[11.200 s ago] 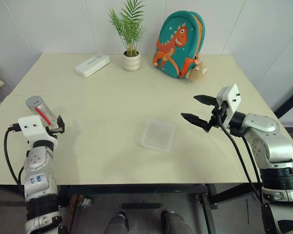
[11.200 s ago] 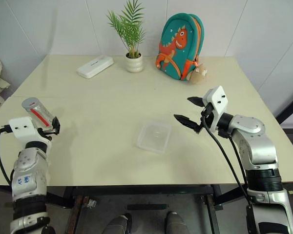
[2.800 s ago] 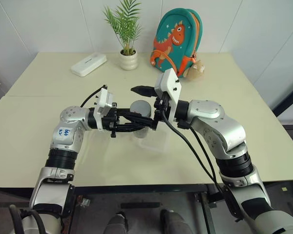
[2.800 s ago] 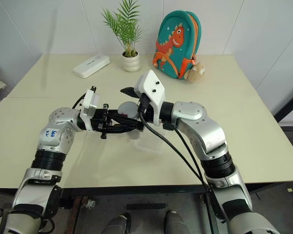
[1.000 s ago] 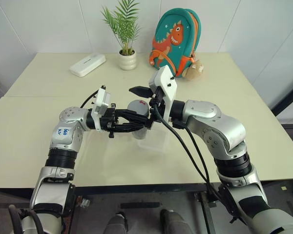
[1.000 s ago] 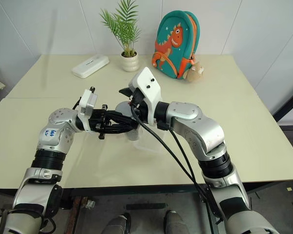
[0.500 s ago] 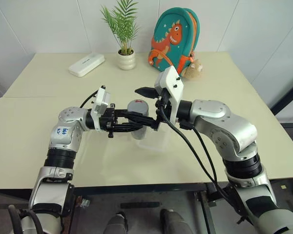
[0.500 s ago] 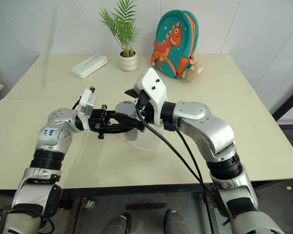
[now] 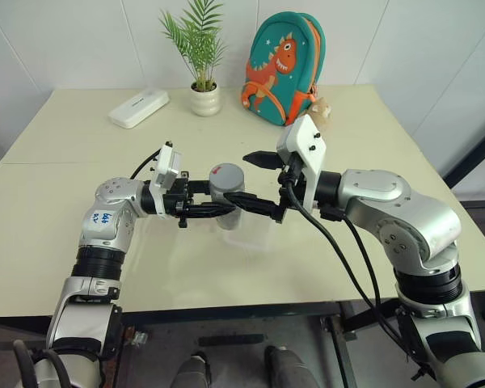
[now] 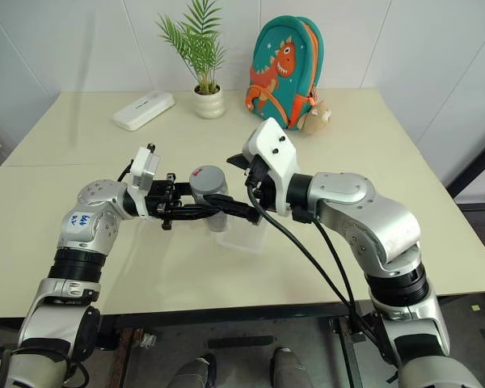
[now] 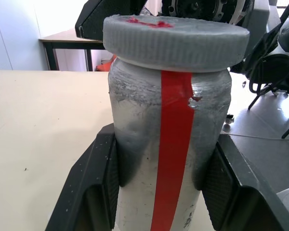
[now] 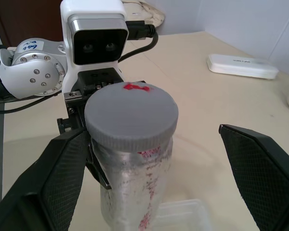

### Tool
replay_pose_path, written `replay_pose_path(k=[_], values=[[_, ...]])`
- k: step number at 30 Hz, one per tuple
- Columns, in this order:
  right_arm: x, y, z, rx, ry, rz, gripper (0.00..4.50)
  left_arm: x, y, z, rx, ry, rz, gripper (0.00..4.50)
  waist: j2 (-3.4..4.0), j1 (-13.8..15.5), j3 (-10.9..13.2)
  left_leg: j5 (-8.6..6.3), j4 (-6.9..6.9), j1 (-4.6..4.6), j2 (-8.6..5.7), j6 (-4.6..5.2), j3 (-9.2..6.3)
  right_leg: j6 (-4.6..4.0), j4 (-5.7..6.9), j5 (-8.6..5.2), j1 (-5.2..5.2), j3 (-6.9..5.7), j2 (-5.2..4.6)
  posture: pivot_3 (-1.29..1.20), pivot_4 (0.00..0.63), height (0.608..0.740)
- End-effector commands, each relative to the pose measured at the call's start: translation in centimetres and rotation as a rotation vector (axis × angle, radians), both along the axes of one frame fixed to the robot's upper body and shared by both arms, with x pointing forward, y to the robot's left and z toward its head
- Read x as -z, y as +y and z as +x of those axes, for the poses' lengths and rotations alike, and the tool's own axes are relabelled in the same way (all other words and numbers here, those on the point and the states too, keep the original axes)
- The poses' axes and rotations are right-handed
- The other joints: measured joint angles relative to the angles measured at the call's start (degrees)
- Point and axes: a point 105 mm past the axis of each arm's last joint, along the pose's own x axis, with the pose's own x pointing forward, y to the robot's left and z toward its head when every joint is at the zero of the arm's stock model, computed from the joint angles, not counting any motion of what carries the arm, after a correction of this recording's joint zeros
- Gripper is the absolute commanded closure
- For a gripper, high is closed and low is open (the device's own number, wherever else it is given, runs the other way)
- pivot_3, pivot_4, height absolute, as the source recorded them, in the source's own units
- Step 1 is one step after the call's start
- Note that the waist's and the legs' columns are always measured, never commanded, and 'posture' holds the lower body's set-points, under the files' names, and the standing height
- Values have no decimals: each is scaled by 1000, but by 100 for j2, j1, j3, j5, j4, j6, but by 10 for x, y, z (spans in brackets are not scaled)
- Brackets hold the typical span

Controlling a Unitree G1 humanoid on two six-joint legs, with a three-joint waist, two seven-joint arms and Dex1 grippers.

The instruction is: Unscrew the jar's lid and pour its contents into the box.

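Jar upright over box, lid on | my left gripper clamps jar | my right gripper gapes wide beside lid

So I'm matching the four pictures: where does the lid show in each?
Left eye: lid centre, between both arms.
Right eye: lid left of centre.
Left wrist: lid at top, on the jar.
Right wrist: lid centre-left.
Shared landmark: the lid's red mark.
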Motion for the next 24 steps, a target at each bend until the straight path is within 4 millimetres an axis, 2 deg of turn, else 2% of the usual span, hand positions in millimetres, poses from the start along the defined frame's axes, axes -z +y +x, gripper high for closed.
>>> replay_pose_path(k=[1, 18, 24], values=[[-16, -14, 1, 68, -64, 32, 66, -7, 2, -3, 17, -36, -6, 2623, 0, -3, 0, 0, 0, 0, 0, 0, 2, 0, 0, 0, 0, 2, 0, 0, 150, 740], [-3, -31, -16, 49, -27, -63, 66, -5, 5, 0, 2, -33, 11, 2623, -2, 2, 1, 0, 3, 0, 1, 0, 15, -4, -2, -2, -4, 13, 1, 0, 150, 740], [-22, -33, -11, 72, -69, 3, 66, -6, 4, 1, 7, -35, 15, 2623, -2, -9, 1, 0, 6, 1, 2, 0, 23, -4, -3, -2, -6, 21, 1, 0, 150, 740]])
